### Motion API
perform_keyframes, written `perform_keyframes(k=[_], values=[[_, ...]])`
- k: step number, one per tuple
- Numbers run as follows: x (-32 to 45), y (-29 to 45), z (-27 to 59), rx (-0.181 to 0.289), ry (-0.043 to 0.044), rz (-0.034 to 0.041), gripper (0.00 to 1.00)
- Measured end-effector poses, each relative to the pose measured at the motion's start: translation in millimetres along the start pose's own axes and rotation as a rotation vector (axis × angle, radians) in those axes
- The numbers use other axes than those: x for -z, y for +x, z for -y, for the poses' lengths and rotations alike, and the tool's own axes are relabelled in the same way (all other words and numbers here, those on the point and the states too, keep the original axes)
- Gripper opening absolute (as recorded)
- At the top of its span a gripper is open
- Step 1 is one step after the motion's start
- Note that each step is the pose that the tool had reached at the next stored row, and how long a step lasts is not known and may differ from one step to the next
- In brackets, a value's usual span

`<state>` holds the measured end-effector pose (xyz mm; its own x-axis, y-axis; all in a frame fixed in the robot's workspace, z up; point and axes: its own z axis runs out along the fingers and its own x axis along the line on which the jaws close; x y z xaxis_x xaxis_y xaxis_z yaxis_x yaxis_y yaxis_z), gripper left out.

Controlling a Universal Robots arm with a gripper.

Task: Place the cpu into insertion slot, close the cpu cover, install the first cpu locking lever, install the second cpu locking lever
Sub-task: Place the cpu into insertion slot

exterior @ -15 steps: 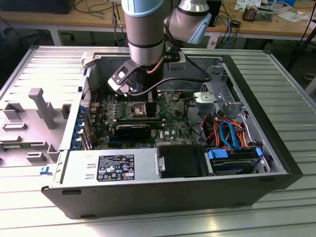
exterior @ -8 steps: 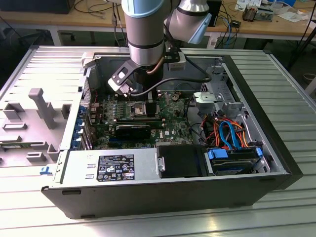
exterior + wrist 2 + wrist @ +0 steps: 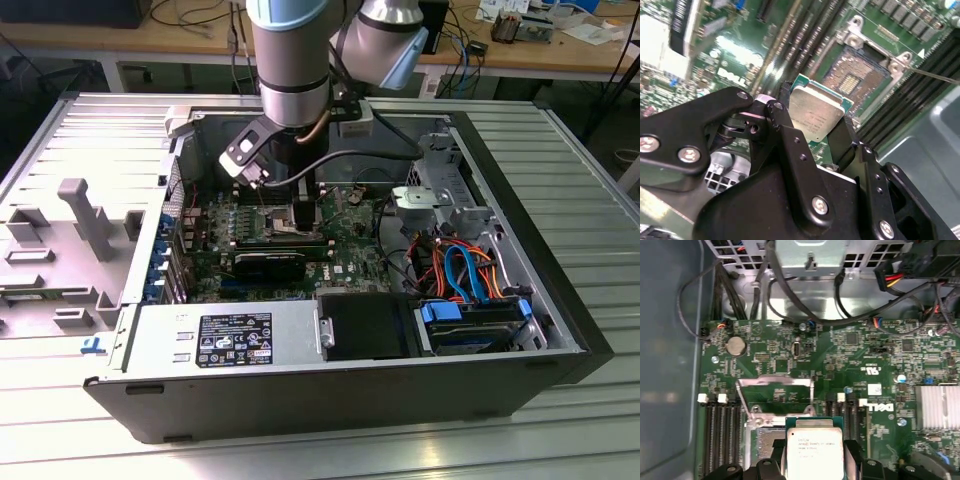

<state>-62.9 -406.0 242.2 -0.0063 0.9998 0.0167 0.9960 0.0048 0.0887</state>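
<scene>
we see the cpu [image 3: 815,116] pinched in the gripper [image 3: 812,122], hovering just above the open insertion slot [image 3: 852,82] and not yet seated. the cpu cover [image 3: 775,382] stands raised, so by our judgement seating, closing and both lever steps are left.

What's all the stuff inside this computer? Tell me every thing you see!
computer case: one, dark grey, lying open
circuit board: one, green, inside the case
insertion slot: one, silvery rim, dark centre, on the board
cpu cover: one, silvery, raised beside the slot
memory slots: several, black, either side of the slot
coin battery: one, silvery, on the board
cables: several, orange and blue, exterior view's right
cpu: one, silvery, held over the board near the slot
gripper: one, black, shut on the cpu
robot arm: one, grey and blue, over the case
</scene>
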Motion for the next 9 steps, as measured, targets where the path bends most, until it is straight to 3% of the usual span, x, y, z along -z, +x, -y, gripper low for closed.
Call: perform_keyframes(k=[4, 9], values=[[-1.3, 7.6, 6.5, 0.000, -0.0001, 0.0005, 0.55], [-9.7, 15.4, 10.2, 0.000, 0.0000, 0.0009, 0.55]])
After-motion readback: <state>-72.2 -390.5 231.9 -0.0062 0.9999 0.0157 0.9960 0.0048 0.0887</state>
